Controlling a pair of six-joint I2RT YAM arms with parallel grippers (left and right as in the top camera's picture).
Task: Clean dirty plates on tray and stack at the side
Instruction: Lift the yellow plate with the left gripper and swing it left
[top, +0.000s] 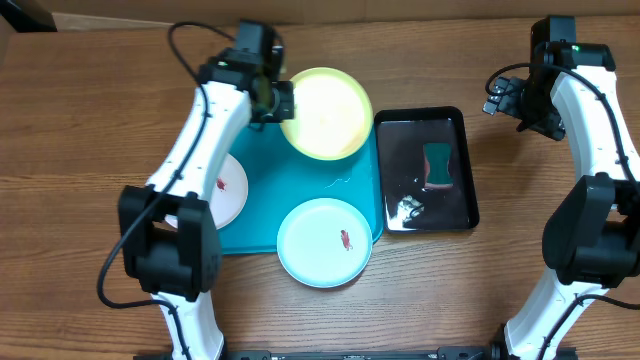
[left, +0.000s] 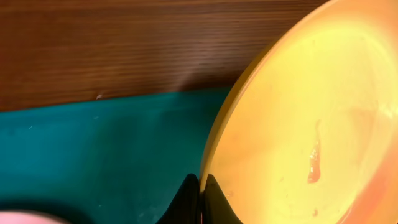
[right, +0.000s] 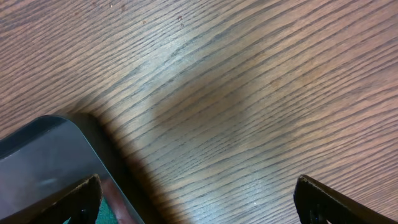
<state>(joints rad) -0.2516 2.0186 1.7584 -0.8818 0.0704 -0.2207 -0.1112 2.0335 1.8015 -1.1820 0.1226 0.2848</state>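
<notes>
My left gripper (top: 272, 97) is shut on the left rim of the yellow-green plate (top: 325, 112), which hangs tilted over the far right corner of the turquoise tray (top: 265, 205). In the left wrist view the black fingertips (left: 214, 199) pinch the plate's edge (left: 298, 112), and a red smear (left: 314, 162) shows on its face. A white plate (top: 228, 188) with a red smear lies on the tray's left side, partly under my left arm. The light blue plate (top: 325, 242), also smeared, overlaps the tray's front edge. My right gripper (top: 508, 100) hangs open over bare table.
A glossy black tray (top: 462, 200) lies right of the turquoise tray and holds a green sponge (top: 438, 165). Its corner (right: 43, 155) shows beside my right gripper (right: 196, 199), over wood table (right: 236, 93). The turquoise tray (left: 93, 149) fills the left wrist view's lower left.
</notes>
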